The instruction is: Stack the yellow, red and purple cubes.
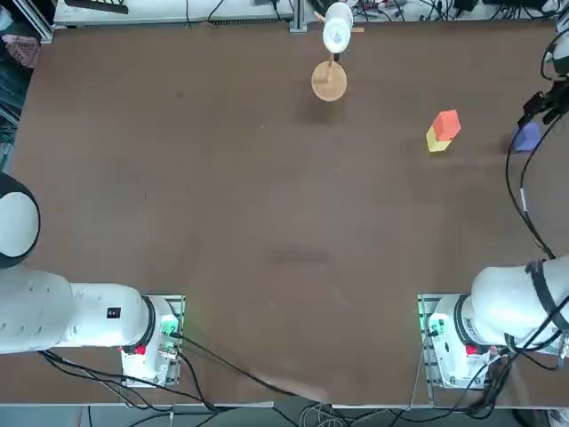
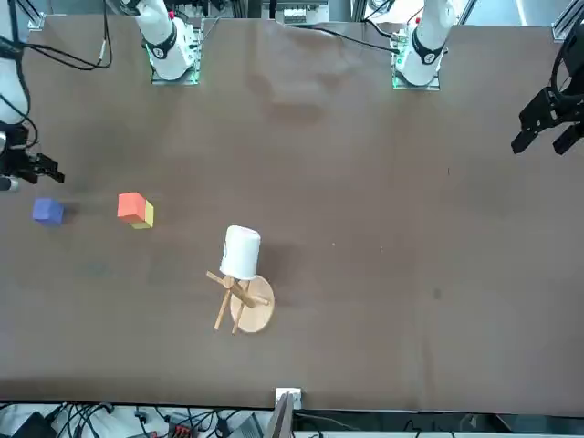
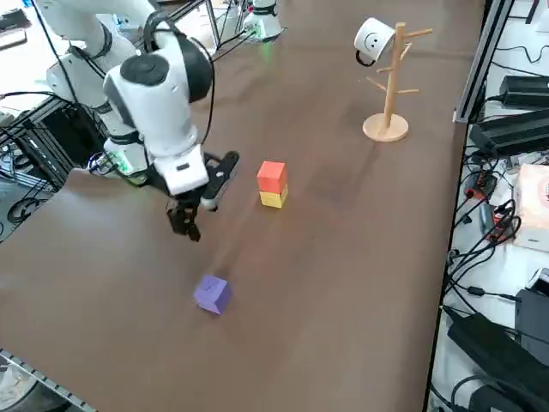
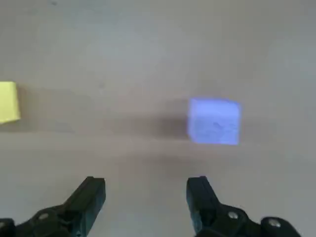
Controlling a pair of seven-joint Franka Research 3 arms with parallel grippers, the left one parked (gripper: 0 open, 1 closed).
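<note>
The red cube sits on top of the yellow cube at the far right of the table; the pair also shows as red cube over yellow cube. The purple cube lies alone on the table, close to the right edge. My right gripper hovers above the table just beside the purple cube, open and empty. In the wrist view the purple cube lies beyond the fingertips, slightly off the gap's centre, and an edge of the yellow cube shows.
A round wooden-based stand holding a white mug is at the far middle of the table. Cables and equipment run along the table's far side, off its edge.
</note>
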